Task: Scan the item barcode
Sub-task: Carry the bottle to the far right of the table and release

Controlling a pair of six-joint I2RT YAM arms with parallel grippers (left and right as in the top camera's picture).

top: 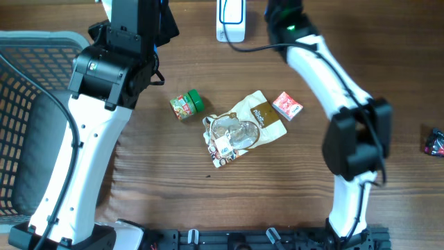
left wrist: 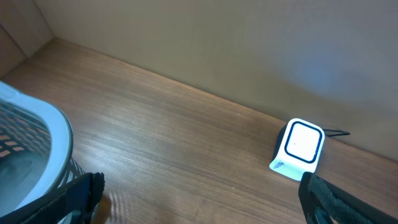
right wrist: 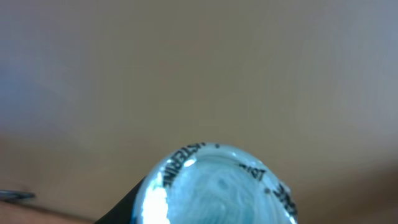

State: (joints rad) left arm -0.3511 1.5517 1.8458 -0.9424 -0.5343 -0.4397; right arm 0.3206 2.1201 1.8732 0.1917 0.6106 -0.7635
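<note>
White scanner (top: 231, 21) stands at the table's (top: 277, 187) twelve o'clock. At its three o'clock, the right gripper (top: 276, 8) clamps a clear round container (right wrist: 217, 186) with black lettering. The left gripper (left wrist: 202, 202) gapes wide, holding nothing.

The basket (top: 21, 76) blocks the left side. A jar (top: 186, 105), a bag (top: 258, 118) and a red box (top: 286, 105) crowd the middle. Bare table (top: 277, 205) wood lies near the front
</note>
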